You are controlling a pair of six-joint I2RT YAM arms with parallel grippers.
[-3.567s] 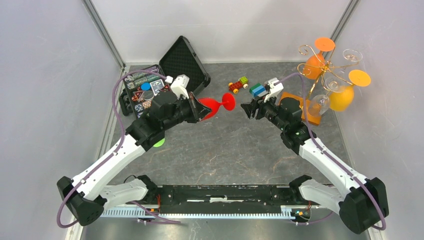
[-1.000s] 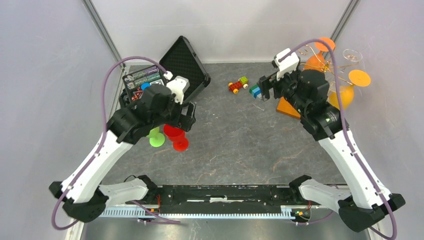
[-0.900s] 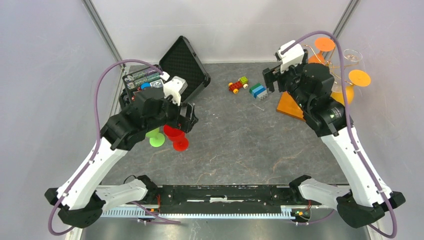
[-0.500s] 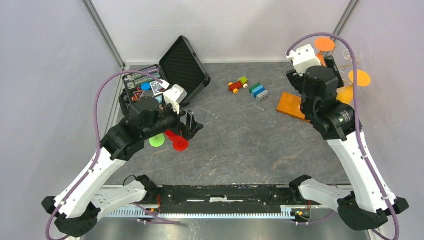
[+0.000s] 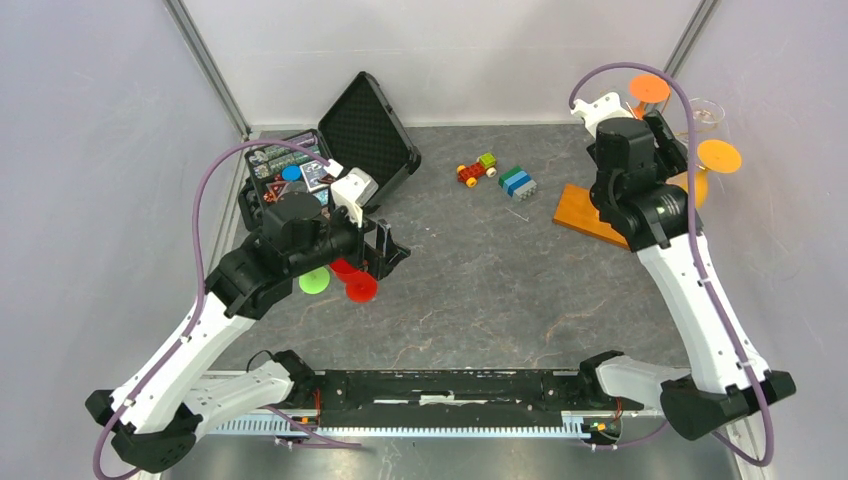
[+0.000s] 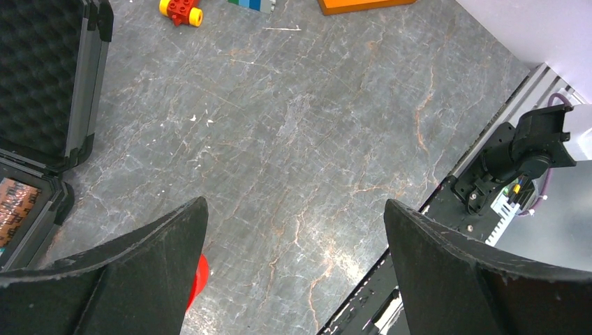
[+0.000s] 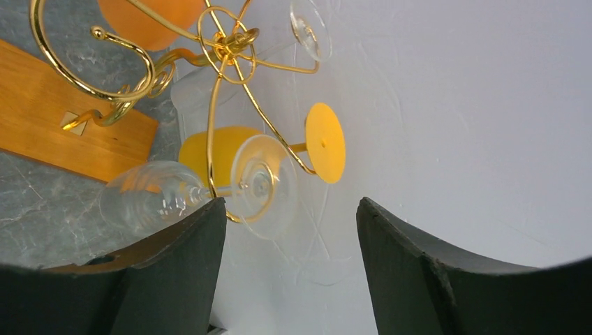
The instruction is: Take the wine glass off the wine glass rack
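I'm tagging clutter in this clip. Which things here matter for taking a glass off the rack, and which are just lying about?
Job: rack, clear glass, orange glasses, right claw.

Lying about: case, toy car, blocks; red glass and green glass, off the rack.

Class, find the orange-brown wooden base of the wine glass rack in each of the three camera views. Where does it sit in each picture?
Top external: the wooden base lies right of centre, towards the far right corner.
Left wrist: only a strip shows at the very top edge, right of centre.
Right wrist: it is at the left edge, upper half.
Shared landmark: the grey veined table that it rests on.
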